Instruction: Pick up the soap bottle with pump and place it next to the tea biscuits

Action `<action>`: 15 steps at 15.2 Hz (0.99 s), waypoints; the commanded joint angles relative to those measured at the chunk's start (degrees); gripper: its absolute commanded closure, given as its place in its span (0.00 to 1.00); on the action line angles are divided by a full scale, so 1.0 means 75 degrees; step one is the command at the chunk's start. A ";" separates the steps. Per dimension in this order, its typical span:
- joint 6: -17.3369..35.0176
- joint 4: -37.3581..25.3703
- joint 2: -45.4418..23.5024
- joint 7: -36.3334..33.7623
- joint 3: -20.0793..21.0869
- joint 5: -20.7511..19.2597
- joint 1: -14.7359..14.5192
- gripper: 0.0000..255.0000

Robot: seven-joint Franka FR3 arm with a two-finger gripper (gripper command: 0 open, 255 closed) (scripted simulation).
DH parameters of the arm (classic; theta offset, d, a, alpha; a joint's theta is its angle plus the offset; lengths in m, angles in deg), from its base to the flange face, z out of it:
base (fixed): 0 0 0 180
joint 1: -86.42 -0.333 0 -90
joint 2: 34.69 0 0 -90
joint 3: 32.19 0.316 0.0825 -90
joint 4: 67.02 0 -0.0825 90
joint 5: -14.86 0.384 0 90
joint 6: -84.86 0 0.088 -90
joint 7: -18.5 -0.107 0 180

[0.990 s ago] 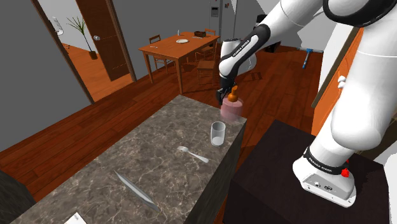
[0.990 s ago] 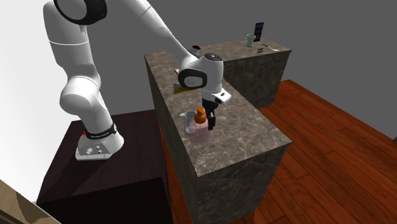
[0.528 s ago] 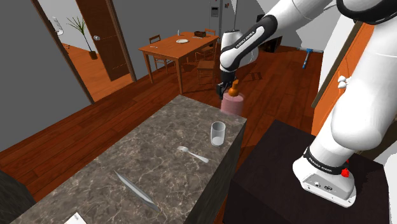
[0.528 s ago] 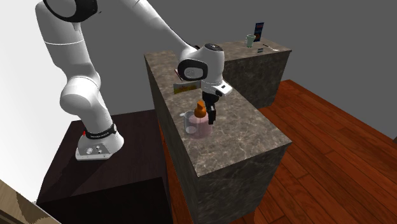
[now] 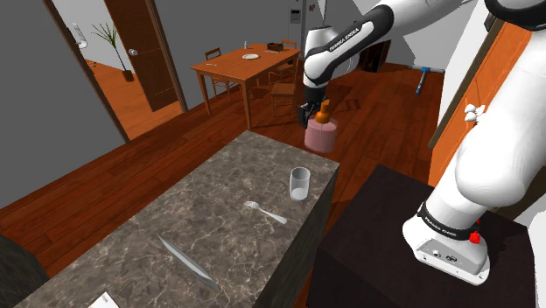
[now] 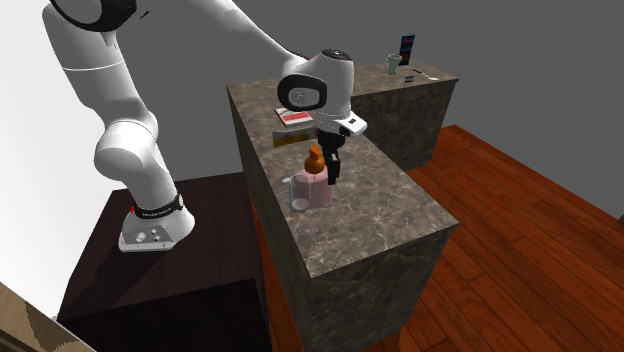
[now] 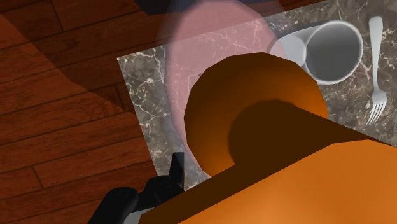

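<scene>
- Shoulder view: a dark marble counter (image 5: 219,210) in a room with a wooden floor (image 5: 131,166) and a dining table (image 5: 249,61); the gripper (image 5: 315,112) is clamped on the soap bottle (image 5: 321,136), held above the counter's far end
- Second exterior view: the soap bottle (image 6: 312,187) hangs just beside a glass (image 6: 297,192)
- Wrist view: orange pump, see-through pink body

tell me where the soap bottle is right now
In the shoulder view the soap bottle hangs in the gripper above the far end of the counter, just beyond the glass, slightly right of that view's middle.
</scene>
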 commanded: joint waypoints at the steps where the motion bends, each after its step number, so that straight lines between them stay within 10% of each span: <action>1: -0.0214 -0.0122 0.0093 -0.0018 -0.0002 -0.0026 0.0000 1.00; 15: -0.1638 -0.0890 0.0762 -0.0142 0.0019 -0.0181 -0.0008 1.00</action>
